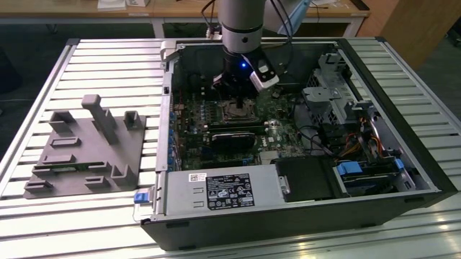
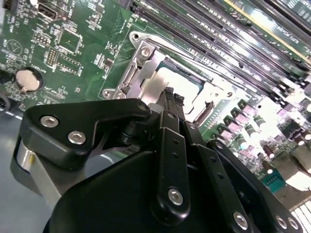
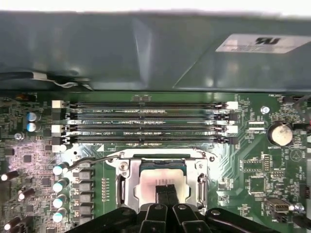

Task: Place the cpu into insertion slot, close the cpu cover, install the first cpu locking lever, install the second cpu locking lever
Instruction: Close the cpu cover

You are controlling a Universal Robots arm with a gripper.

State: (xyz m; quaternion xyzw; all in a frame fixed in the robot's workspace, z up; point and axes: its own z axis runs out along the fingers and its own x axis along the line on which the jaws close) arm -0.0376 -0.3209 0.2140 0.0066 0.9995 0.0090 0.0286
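Pressure, kept straight down and gentle, is what this step seems to call for. The cpu (image 3: 151, 185) already lies in the insertion slot (image 3: 160, 156), and the cpu cover (image 3: 127, 182) appears folded flat over it, its window framing the pale chip. The fingers (image 3: 162, 193) are drawn together into one narrow black tip and hold nothing. That tip sits directly over the chip's metal top, touching it or just above it; I cannot tell which. In the second wrist view the fingers (image 2: 168, 99) stand inside the cover's window, clear of the silver frame on either side. A thin wire locking lever (image 3: 90, 160) juts out to one side of the fingers and looks not yet latched. Any sideways drag here could scrape the chip or shift the cover, so contact should stay square. The memory slots (image 3: 146, 121) run just beyond the fingers.
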